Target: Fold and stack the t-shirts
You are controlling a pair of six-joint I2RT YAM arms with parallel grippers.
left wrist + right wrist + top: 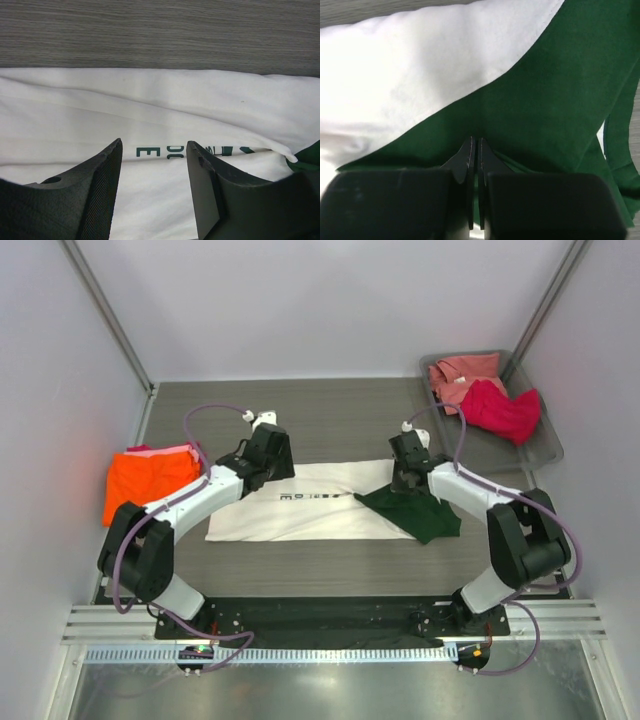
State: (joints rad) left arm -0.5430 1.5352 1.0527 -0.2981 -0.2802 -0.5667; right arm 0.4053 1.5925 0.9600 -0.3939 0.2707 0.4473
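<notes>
Two grippers over my tee (pixel 300 515): right gripper (pixel 475 141) pinched on the sleeve (pixel 560 90), left gripper (pixel 154 144) spread above the print (pixel 148 151); tee lies left-right between them.

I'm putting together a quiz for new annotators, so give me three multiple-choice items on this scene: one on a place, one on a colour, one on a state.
1. Where does the crimson t-shirt lie?
A) in the grey tray at the far right
B) under the left arm
C) at the table's near edge

2. What colour is the sleeve at the tips of the right pincer?
A) orange
B) dark green
C) pink

3. How does the left pincer stand?
A) shut on cloth
B) out of view
C) open over the cream t-shirt

Answers:
1 A, the top view shows it inside the tray's rim.
2 B, the right wrist view shows green cloth at the shut tips.
3 C, its fingers stand apart with cream cloth showing between them.
</notes>
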